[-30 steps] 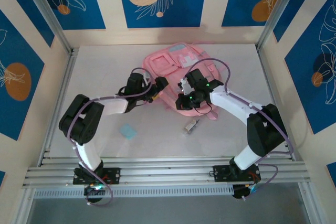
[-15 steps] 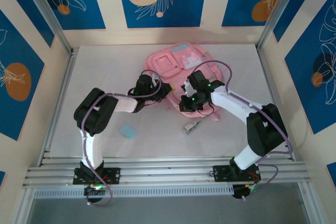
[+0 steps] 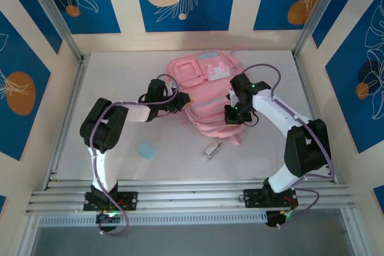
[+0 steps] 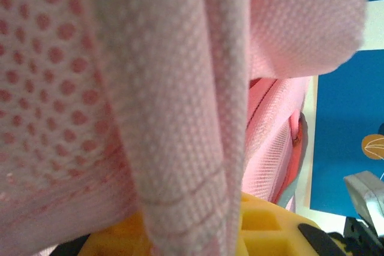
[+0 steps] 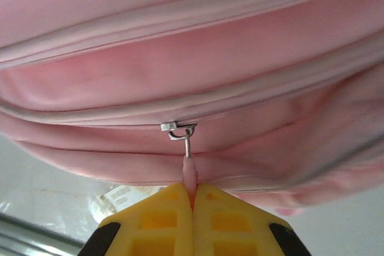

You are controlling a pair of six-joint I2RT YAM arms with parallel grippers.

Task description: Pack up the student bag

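The student bag (image 3: 201, 79) is a pink backpack lying flat at the middle back of the table. My left gripper (image 3: 181, 104) is at the bag's left edge. In the left wrist view its yellow fingers (image 4: 264, 223) are closed on a pink woven strap (image 4: 180, 118) of the bag, which hangs right in front of the camera. My right gripper (image 3: 233, 116) is at the bag's near right edge. It is shut (image 5: 193, 189) on the pink zipper pull (image 5: 189, 169), which hangs from a metal slider (image 5: 178, 129) on a closed zip line.
A small light-blue flat square (image 3: 146, 149) lies on the table in front of the left arm. A small silver-white item (image 3: 210, 149) lies just in front of the bag. Metal rails run along the table's near edge (image 3: 192, 199); walls close in the sides.
The left gripper stayed at the bag's left edge and closed on the strap. The right gripper travelled to the right along the bag with the zipper pull. The bag shifted slightly.
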